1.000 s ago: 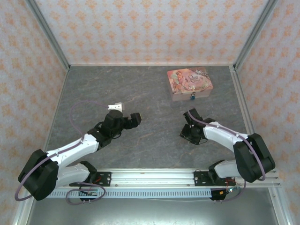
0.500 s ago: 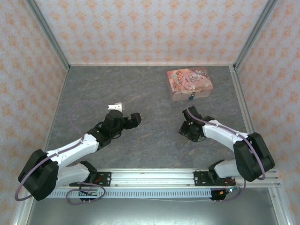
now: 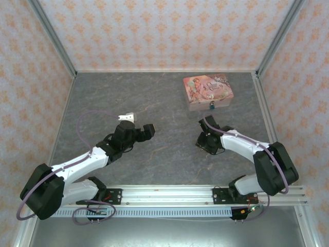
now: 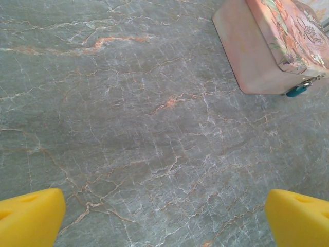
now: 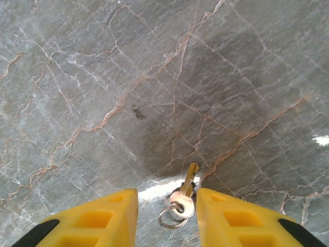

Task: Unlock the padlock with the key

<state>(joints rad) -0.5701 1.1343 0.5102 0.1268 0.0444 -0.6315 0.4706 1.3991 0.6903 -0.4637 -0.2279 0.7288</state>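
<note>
Lower middle of the right wrist view, the key lies flat on the counter between the right fingers, which stand narrowly apart, not clamping it. The left fingers are spread wide. The padlock hangs on the pink box, upper right.

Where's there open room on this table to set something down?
Widest bare stretch: the far left of the table, beyond the left claw and left of the pink box. The middle strip between both claws is free too. Crowded: the right claw straddles the key, near the padlock.
</note>
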